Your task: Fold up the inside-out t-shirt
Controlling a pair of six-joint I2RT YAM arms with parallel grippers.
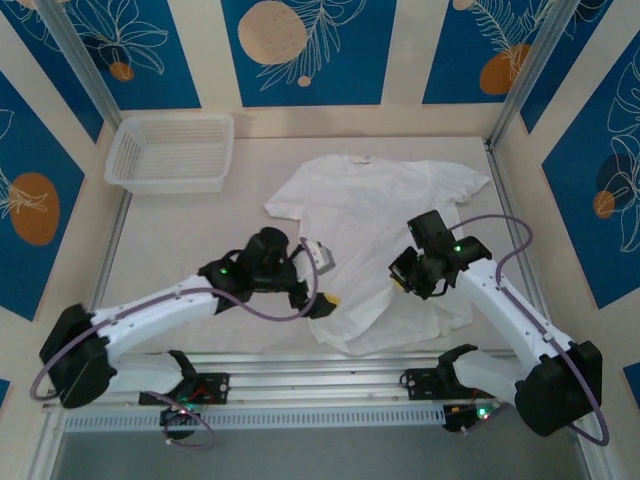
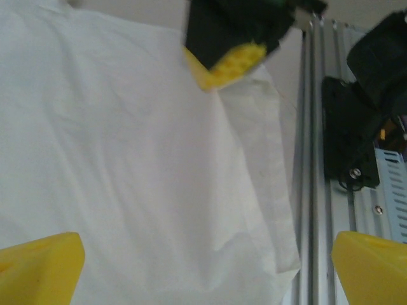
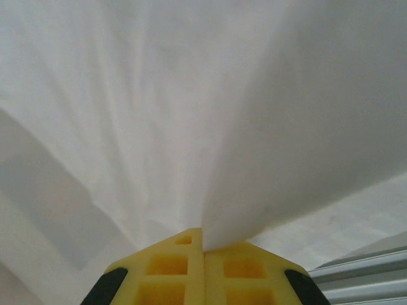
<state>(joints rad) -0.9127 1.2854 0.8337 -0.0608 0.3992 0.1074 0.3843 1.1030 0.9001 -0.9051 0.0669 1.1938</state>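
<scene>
Your two arms are white tubes with black joints — the left arm (image 1: 150, 305) and the right arm (image 1: 510, 310). A thin purple cable (image 1: 265, 315) loops beside each. A small green light (image 1: 223, 269) glows on each wrist. The right gripper (image 3: 203, 234) has yellow fingers (image 3: 168, 267) with square holes.

The t-shirt (image 1: 365, 215) is plain white, soft and wrinkled. It lies spread mostly flat on the tabletop (image 1: 180, 240), right of centre, with its collar toward the far side, its hem at the near edge and its sleeves out to left and right. In its near-right part the right gripper (image 3: 203, 236) pinches the cloth, which fans into pleats.
</scene>
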